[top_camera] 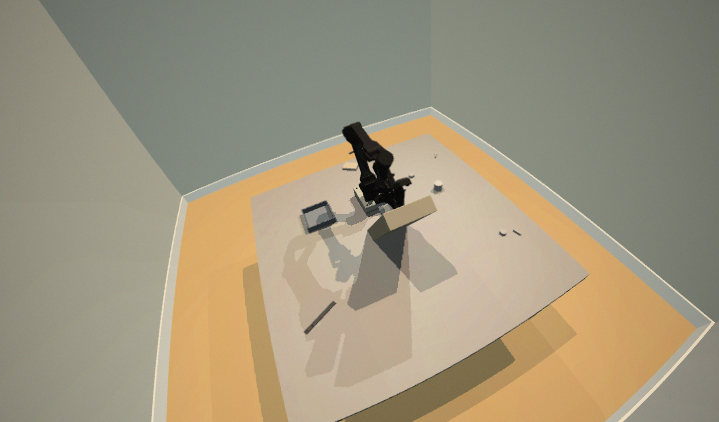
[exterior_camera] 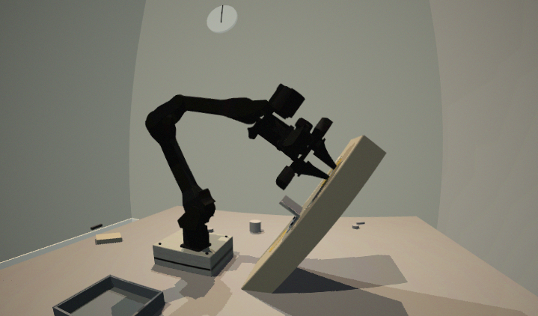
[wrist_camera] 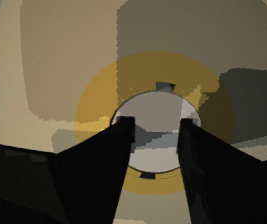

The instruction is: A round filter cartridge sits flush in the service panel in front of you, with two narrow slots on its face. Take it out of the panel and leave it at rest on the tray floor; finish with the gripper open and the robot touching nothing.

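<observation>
The service panel (exterior_camera: 313, 219) is a tan slab leaning tilted on the table, also seen in the top view (top_camera: 403, 215). In the wrist view the round grey filter cartridge (wrist_camera: 156, 129) sits flush in it, inside a yellow ring (wrist_camera: 97, 106), with small dark marks at its top and bottom edges. My gripper (exterior_camera: 330, 169) points at the panel's upper face. Its two fingertips stand a little apart, at the left and right of the cartridge face, with nothing between them. I cannot tell whether the tips touch it. The dark tray (exterior_camera: 109, 298) lies on the table at the front left.
The arm's base block (exterior_camera: 193, 253) stands beside the panel's foot. A grey tab (exterior_camera: 290, 204) sticks out of the panel lower down. A small grey cylinder (exterior_camera: 255, 225), a tan block (exterior_camera: 108, 237), small bits (exterior_camera: 357, 225) and a dark bar (top_camera: 319, 317) lie on the table.
</observation>
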Motion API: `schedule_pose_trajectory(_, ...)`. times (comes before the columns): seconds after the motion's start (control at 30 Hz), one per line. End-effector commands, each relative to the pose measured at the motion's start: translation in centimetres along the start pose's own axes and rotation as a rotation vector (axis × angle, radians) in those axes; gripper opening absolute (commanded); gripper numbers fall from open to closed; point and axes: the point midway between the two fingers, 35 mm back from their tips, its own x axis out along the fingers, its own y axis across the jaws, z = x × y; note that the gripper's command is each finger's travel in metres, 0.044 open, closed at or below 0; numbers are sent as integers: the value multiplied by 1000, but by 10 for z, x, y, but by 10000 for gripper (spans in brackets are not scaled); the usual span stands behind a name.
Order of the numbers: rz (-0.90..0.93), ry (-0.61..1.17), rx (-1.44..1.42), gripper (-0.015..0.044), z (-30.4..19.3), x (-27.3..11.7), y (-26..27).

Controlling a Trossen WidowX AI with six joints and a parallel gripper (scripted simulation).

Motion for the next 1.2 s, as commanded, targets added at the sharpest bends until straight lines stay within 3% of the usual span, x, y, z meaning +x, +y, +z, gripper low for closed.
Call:
schedule_pose_trajectory(0.0,0,0,0,110,0,0,0)
schedule_pose_trajectory(0.27,0,0,0,57,0,0,0)
schedule_pose_trajectory(0.37,0,0,0,0,0,0,0)
schedule_pose_trajectory(1.17,1,-3,-749,0,1,4,1)
